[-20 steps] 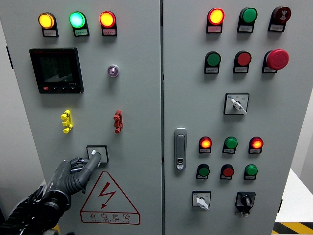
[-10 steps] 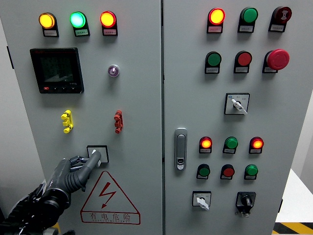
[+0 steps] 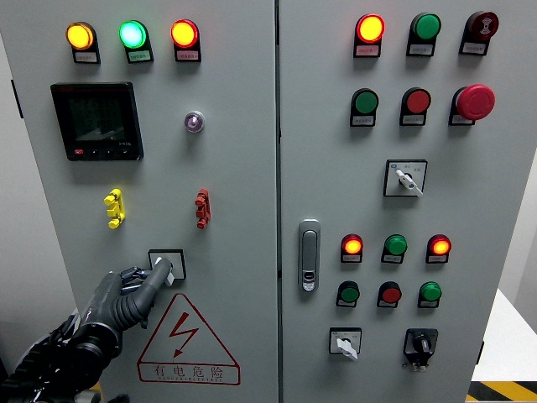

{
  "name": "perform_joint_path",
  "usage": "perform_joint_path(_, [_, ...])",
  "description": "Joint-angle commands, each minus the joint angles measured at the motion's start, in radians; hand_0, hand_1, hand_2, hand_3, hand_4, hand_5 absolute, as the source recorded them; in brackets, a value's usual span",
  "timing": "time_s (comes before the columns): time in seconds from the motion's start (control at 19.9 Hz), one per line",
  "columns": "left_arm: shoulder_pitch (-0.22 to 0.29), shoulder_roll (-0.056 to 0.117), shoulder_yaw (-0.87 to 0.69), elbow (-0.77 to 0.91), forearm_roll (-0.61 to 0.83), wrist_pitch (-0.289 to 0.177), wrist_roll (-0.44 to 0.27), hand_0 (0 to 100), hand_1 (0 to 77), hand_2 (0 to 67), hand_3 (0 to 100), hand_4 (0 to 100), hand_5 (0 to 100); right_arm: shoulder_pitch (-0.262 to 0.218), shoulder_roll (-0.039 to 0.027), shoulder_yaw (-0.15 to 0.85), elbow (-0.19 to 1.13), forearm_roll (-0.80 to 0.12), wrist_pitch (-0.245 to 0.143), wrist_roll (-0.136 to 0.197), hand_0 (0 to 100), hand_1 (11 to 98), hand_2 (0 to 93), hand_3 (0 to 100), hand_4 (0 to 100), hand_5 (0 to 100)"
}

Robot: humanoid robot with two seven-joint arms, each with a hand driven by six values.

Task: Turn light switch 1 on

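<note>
A grey cabinet (image 3: 235, 168) with two doors fills the view. The light switch (image 3: 167, 264), a small square plate with a white lever, is mounted in the lower half of the left door, just above a red triangular warning sign (image 3: 186, 340) and below a yellow clip (image 3: 114, 208) and a red clip (image 3: 201, 207).

The left hand (image 3: 126, 298), dark and gloved, is raised from the lower left corner. One finger (image 3: 155, 281) is stretched out with its tip touching the white lever, while the other fingers are curled in; nothing is gripped.

Near the top edge of the left door, an orange lamp (image 3: 80, 35), a green lamp (image 3: 132, 34) and a red lamp (image 3: 184, 33) are lit above a dark display (image 3: 96, 120). A door handle (image 3: 310, 254) is seen on the left edge of the right door.
</note>
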Motion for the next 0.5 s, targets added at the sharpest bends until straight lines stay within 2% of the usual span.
perform_joint_path(0.0, [0.000, 0.000, -0.001, 0.001, 0.000, 0.001, 0.000, 57, 42.8, 52.8, 98, 100, 94, 0.000, 0.0000, 0.000, 0.000, 0.000, -0.001, 0.000, 0, 19.6, 0.0, 19, 19, 11])
perform_joint_path(0.35, [0.000, 0.002, -0.002, 0.001, 0.000, 0.004, 0.000, 62, 40.2, 52.6, 99, 100, 94, 0.000, -0.0015, 0.000, -0.001, 0.000, 0.000, 0.000, 0, 19.5, 0.0, 19, 19, 11])
perform_joint_path(0.45, [0.002, 0.002, -0.002, 0.001, 0.000, 0.005, 0.000, 65, 38.1, 52.6, 99, 100, 94, 0.000, 0.0000, 0.000, -0.001, 0.000, 0.000, 0.000, 0, 19.5, 0.0, 19, 19, 11])
